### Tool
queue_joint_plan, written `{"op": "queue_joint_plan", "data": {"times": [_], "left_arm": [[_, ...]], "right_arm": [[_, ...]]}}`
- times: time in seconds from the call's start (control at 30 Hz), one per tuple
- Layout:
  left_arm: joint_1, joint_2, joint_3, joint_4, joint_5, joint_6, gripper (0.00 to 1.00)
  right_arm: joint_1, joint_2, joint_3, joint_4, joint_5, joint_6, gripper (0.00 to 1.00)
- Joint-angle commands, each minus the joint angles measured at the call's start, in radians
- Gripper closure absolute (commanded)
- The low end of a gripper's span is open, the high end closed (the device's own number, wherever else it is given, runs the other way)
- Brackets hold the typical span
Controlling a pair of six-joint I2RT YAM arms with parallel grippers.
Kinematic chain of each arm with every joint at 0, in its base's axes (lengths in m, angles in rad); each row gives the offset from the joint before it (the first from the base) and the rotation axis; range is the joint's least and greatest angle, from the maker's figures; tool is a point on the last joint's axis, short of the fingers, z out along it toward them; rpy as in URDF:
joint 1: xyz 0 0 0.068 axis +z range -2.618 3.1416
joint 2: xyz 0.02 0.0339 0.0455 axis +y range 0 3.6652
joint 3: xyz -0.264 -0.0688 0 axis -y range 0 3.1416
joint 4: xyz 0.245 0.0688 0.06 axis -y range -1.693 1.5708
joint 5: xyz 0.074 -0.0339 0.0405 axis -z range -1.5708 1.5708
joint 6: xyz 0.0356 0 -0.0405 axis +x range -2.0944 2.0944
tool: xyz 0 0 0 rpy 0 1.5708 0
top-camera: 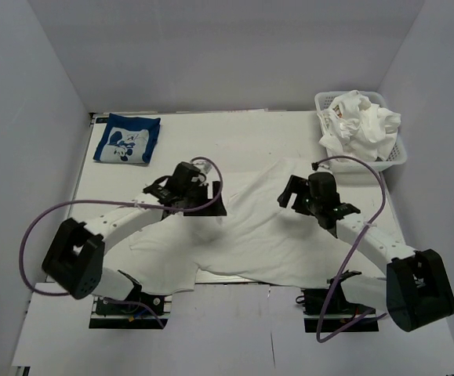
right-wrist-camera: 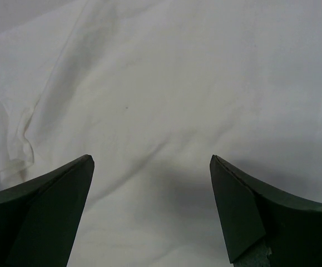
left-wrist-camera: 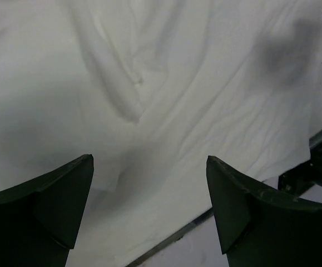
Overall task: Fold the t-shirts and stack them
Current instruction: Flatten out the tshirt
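A large white t-shirt point(top-camera: 258, 227) lies spread and wrinkled over the middle of the table. It fills the left wrist view point(left-wrist-camera: 166, 100) and the right wrist view point(right-wrist-camera: 166, 94). A folded navy blue t-shirt with a white cartoon print point(top-camera: 126, 139) lies at the far left. My left gripper point(top-camera: 205, 197) is open and empty just above the shirt's left part point(left-wrist-camera: 149, 161). My right gripper point(top-camera: 296, 196) is open and empty above the shirt's right part point(right-wrist-camera: 152, 161).
A white basket point(top-camera: 399, 153) holding crumpled white cloth point(top-camera: 361, 124) stands at the far right corner. Purple cables loop off both arms. The table's near edge and the arm mounts show in the left wrist view point(left-wrist-camera: 311, 167).
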Motion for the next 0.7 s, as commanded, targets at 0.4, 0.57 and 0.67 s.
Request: {"op": "queue_joint_plan", "data": {"times": [0.4,0.57,0.67], "left_arm": [[-0.188,0.507,0.47,-0.346,-0.55,0.032,0.46],[-0.188,0.527,0.516,-0.398,-0.598,0.007,1.0],[-0.188,0.477,0.516,-0.42,-0.65,0.007,1.0]], "right_arm": [[-0.002,-0.182,-0.143,-0.03,0.075,0.018,0.1],[-0.005,-0.168,-0.145,-0.033,0.087,0.016,0.1],[-0.002,-0.159,-0.14,-0.035,0.086,0.018,0.1]]}}
